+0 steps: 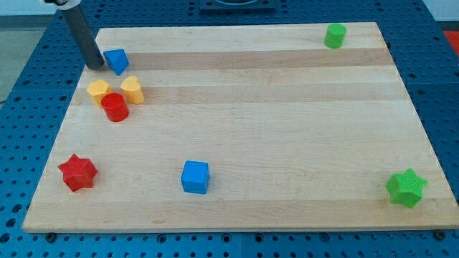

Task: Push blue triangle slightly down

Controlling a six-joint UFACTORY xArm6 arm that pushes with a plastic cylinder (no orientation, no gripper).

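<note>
The blue triangle [116, 61] lies near the board's top left corner. My tip [95, 67] rests on the board just to the triangle's left, very close to it or touching it; the dark rod rises from there toward the view's top left. Just below the triangle sit a yellow hexagon-like block [98, 92], a yellow heart [133, 89] and a red cylinder [115, 107], packed together.
A red star [77, 172] lies at the lower left, a blue cube [195, 177] at the bottom centre, a green star [407, 188] at the lower right and a green cylinder [335, 35] at the top right. The wooden board [251, 107] lies on a blue perforated table.
</note>
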